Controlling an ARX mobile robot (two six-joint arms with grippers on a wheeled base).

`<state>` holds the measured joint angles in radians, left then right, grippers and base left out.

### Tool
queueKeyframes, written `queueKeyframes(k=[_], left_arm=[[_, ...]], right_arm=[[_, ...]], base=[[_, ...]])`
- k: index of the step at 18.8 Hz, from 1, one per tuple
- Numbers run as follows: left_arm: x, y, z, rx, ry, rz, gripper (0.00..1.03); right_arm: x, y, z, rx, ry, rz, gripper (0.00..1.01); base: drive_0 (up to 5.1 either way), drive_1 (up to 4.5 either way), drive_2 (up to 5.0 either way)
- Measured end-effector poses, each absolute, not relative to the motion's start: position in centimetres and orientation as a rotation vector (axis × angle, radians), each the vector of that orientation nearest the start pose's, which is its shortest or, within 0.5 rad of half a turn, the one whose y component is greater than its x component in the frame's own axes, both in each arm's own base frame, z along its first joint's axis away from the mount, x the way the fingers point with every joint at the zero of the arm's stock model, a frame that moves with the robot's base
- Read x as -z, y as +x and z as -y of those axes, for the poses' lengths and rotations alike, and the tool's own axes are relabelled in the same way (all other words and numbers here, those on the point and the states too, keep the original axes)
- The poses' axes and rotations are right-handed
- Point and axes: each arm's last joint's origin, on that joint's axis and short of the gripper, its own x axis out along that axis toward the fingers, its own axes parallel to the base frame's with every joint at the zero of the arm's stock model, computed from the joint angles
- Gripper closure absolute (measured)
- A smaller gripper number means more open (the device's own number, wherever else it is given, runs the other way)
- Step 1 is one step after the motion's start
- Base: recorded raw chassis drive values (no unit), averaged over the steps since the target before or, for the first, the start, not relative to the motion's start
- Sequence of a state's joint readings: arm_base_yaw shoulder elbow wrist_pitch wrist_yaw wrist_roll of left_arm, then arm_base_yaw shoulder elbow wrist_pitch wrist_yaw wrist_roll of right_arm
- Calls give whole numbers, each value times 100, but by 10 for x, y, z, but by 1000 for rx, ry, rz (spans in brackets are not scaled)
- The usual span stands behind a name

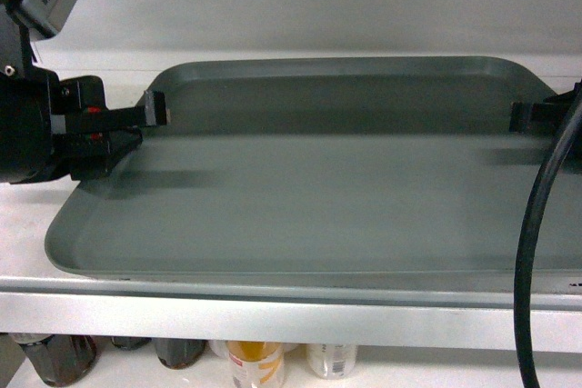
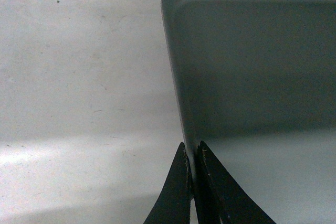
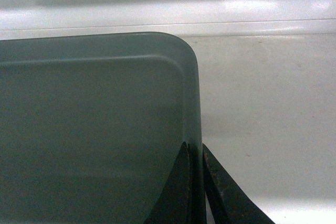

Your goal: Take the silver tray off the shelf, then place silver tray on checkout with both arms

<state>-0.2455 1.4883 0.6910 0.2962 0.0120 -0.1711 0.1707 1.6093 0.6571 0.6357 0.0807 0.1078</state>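
1. The silver tray (image 1: 309, 197) lies flat on the shelf (image 1: 273, 315), its long front edge running close along the shelf's front strip. Bottles (image 1: 255, 361) stand on the level beneath.

2. The left gripper (image 1: 155, 115) is clamped on the tray's left short rim, toward the far corner. In the left wrist view its fingers (image 2: 181, 192) pinch the rim with one jaw outside over the shelf board and one jaw inside over the tray floor; the tray stretches ahead and to the right of the jaws.

3. The right gripper (image 3: 194, 182) is closed in the same way on the right short rim. The right wrist view shows the rim caught between the two jaws, with the rounded far corner just ahead of them and the tray floor spreading out to their left. In the head view this gripper shows only at the frame edge, behind a thick black cable (image 1: 541, 224).

4. The tray looks like thin stiff sheet with a low rim, so it is probably light but wide. Held only by narrow pinches at both ends, it could twist or sag toward its front edge, since both grips sit nearer the back.

5. The matte surface may offer little friction, so the rim lip is the sensible hold, and both pinches need to stay firm.

6. The lift will likely need both arms to rise together and stay level; any mismatch could pry the rim out of one jaw.

7. The checkout is not in view.
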Motion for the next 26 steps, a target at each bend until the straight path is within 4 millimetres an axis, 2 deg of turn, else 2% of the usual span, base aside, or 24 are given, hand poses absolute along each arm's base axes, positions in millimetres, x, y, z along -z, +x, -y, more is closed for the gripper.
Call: queueKeyframes(k=[5,11,26], left_arm=[[-202,282,72,210,-82,-554,100],[-201,280,71,207,-74,-603,100],[-203,280,71,207,-75,-587,100]], right_arm=[[-182,301,-52,-78,85,-385,98],[-178,298,-53,-78,98,-472,98],[-185,296,-53,-79,110,-453,98]], base=[[0,0,0],[0,0,0],[0,0,0]])
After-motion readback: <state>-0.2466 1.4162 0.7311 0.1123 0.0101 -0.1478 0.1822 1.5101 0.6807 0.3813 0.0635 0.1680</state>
